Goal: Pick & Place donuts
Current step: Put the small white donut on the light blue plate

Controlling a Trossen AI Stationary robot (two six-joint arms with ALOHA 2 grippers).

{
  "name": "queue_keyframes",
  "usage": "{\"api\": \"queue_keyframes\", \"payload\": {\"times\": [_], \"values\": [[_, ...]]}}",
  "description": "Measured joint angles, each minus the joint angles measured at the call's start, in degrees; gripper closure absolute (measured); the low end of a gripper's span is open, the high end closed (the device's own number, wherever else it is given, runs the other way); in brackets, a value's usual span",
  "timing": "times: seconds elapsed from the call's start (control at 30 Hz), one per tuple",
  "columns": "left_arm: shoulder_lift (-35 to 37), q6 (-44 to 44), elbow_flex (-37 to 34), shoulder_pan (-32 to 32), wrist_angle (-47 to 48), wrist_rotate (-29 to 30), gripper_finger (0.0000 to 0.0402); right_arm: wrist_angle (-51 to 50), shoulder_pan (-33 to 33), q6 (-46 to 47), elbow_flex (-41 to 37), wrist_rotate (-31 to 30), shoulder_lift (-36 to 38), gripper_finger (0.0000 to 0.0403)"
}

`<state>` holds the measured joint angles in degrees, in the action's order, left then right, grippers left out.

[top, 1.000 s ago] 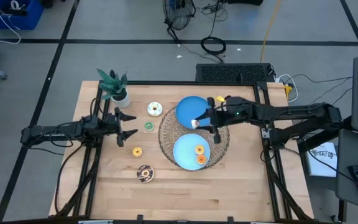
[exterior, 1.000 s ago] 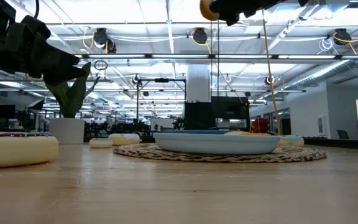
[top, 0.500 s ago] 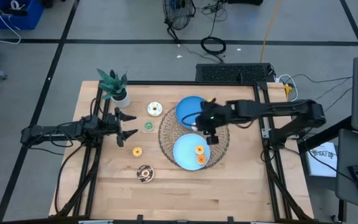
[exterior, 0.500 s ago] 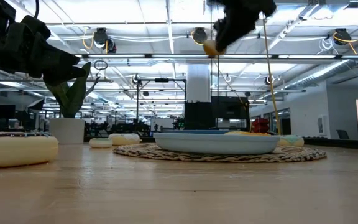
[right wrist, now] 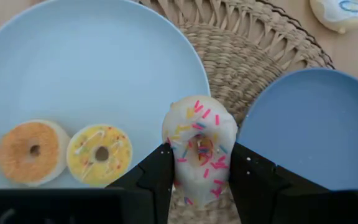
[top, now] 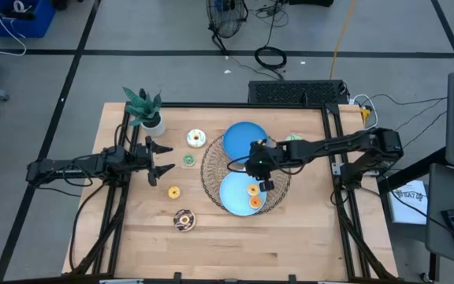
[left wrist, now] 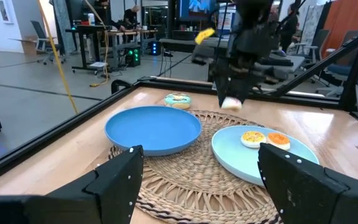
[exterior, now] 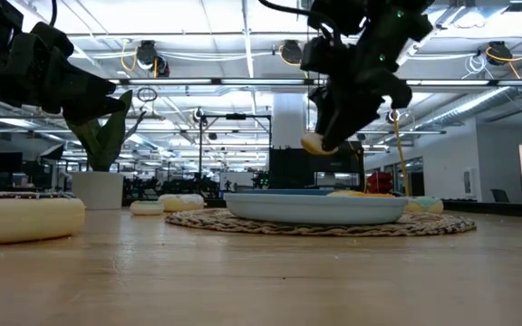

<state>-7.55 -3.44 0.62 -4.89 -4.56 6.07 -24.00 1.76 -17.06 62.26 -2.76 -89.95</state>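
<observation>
My right gripper hangs over the wicker mat, at the light blue plate's far rim, shut on a white donut with pink sprinkles. The low view shows this donut above the plate. A yellow donut and an orange donut lie flat on that plate. White, green, orange and chocolate donuts lie on the table, and a teal one lies to the right of the darker plate. My left gripper waits open at the table's left. My right gripper pinches the sprinkled donut between its two fingers, on opposite sides of the ring's rim. The fingers come from above, pointing down. The donut is lifted clear of plate and mat, iced face up and slightly tilted.
A potted plant stands at the table's far left corner. The darker blue plate lies on the mat just beyond the light one. Bare wood stretches along the near edge and the right side.
My right gripper has come down from high above the mat toward the light blue plate, shifting a little toward the near edge and carrying the sprinkled donut shut in its fingers. The donut now hangs a short way above the plate.
</observation>
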Motion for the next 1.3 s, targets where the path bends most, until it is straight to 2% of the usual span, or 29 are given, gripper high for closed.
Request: {"api": "queue_keyframes", "payload": {"times": [0.17,0.3,0.5,0.67,1.17,1.3], "values": [[0.00,0.00,0.02,-0.02,0.02,0.00,0.0091,7.41,0.00,1.63,-4.23,0.02,0.02,0.0275],[0.00,0.00,0.02,-0.02,0.02,0.00,0.0091,9.64,0.00,2.66,-6.06,0.22,0.07,0.0275],[0.00,0.00,0.01,-0.02,0.01,0.00,0.0091,12.08,0.00,4.64,-8.88,4.43,0.06,0.0275],[0.00,0.00,0.02,-0.02,0.00,0.00,0.0091,16.47,-0.36,6.06,-11.61,4.45,0.02,0.0275],[0.00,0.00,0.01,-0.01,0.02,0.00,0.0091,17.26,-2.32,6.03,-12.56,4.50,0.02,0.0275],[0.00,0.00,0.00,-0.02,0.02,0.00,0.0092,17.74,-2.25,5.97,-12.54,4.41,-1.97,0.0275]]}}
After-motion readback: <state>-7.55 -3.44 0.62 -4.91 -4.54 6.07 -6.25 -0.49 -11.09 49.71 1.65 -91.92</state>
